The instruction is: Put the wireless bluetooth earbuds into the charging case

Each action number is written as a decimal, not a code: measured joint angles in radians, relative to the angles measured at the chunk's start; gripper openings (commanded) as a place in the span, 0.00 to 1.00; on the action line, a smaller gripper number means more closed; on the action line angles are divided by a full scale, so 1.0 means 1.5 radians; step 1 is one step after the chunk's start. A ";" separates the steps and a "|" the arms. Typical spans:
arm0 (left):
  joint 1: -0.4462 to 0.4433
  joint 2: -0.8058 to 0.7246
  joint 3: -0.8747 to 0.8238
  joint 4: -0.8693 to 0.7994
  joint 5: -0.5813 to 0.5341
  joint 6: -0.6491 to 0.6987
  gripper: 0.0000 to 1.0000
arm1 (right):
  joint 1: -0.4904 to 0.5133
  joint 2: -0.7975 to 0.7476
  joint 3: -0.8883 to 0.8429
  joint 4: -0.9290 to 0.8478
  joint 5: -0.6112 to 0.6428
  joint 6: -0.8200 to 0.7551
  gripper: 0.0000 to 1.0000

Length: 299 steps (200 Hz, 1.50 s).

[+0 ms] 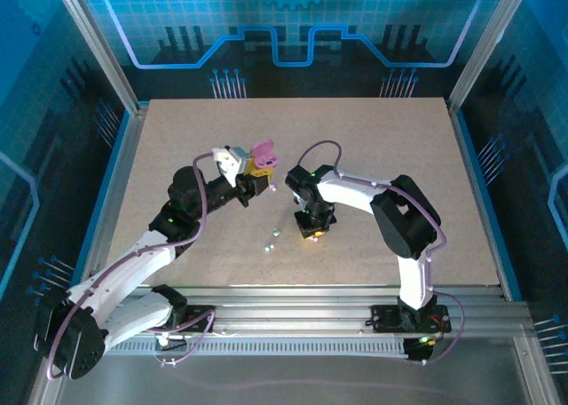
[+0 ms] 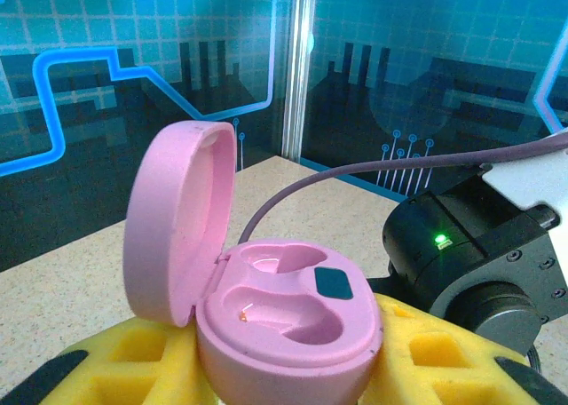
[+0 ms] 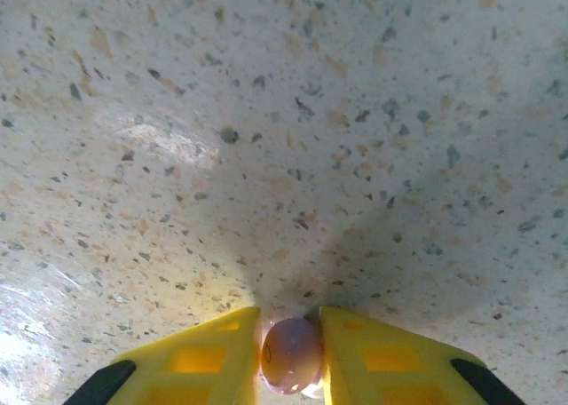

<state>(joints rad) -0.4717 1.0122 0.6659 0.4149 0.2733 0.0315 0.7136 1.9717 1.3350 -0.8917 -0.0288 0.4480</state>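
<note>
Snugly, pink earbud [image 3: 289,353], clamped inside right gripper [image 3: 289,321]

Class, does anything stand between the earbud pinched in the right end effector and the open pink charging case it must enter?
Nothing visible does. The earbud sits in the right end effector at the table. The charging case, lid up, shows both wells empty, with bare table between.

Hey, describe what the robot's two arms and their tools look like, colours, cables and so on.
The left arm and right arm alternate white shells with black joint housings. A thin purple cable runs along each. Small green lights glow on black housings. The left tool and right tool have chunky yellow fingers with recessed pockets and black outer patches.
</note>
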 measured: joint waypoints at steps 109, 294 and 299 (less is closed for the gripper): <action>0.000 0.001 0.000 -0.001 0.000 0.000 0.36 | -0.171 -0.259 -0.134 0.211 -0.413 0.053 0.19; -0.037 0.145 0.000 0.131 0.174 0.022 0.35 | -0.253 -0.375 -0.033 0.270 -0.642 0.118 0.20; -0.037 0.145 0.000 0.135 0.177 0.023 0.35 | -0.252 -0.375 -0.033 0.270 -0.640 0.118 0.20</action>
<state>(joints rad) -0.5270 1.2301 0.6659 0.6178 0.5385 0.0662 0.3359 1.4097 1.2861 -0.4870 -0.9894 0.6247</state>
